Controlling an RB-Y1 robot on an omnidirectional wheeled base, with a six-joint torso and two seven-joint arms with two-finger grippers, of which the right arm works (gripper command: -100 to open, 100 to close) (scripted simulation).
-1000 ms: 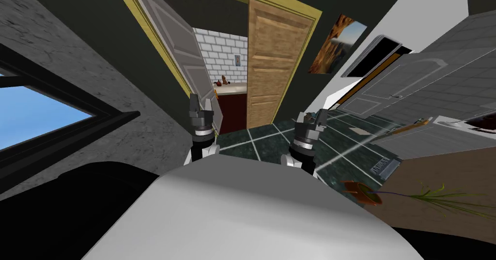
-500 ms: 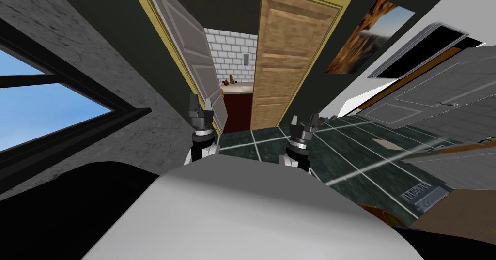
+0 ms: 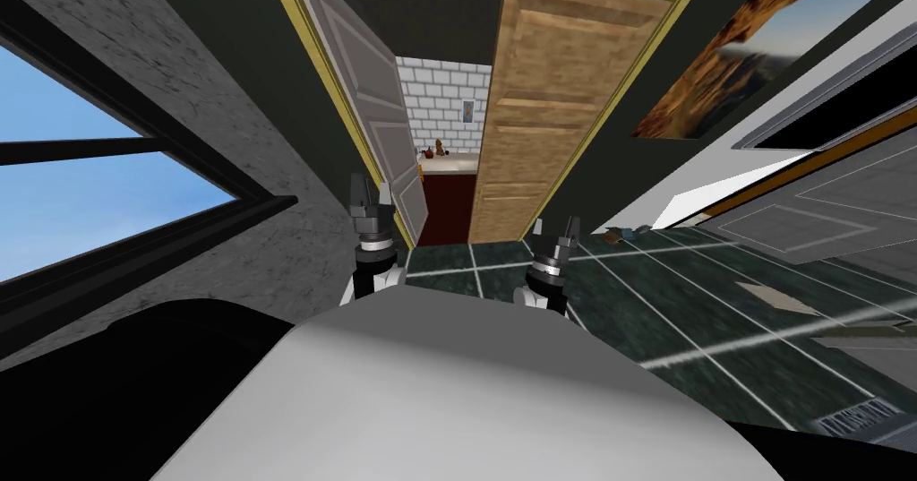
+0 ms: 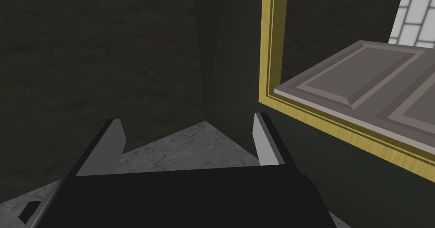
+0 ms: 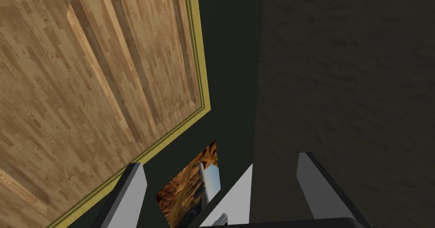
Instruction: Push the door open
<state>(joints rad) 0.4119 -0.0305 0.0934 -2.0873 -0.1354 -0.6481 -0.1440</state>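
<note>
Left gripper (image 3: 371, 192) open, just before the grey door (image 3: 358, 73) standing ajar at the left side of the yellow frame (image 4: 266, 47); right gripper (image 3: 554, 227) open too, near the wooden door (image 3: 555, 99) at that frame's right.

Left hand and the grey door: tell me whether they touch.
Apart. The left wrist view shows the left hand open and aimed at the dark ceiling, with the grey door off to one side beyond the yellow frame.

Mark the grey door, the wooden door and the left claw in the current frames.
grey door (image 3: 363, 81): head view, upper panel of the leaf.
wooden door (image 3: 564, 64): head view, upper panel.
left claw (image 3: 371, 187): head view, midway between its fingertips.
</note>
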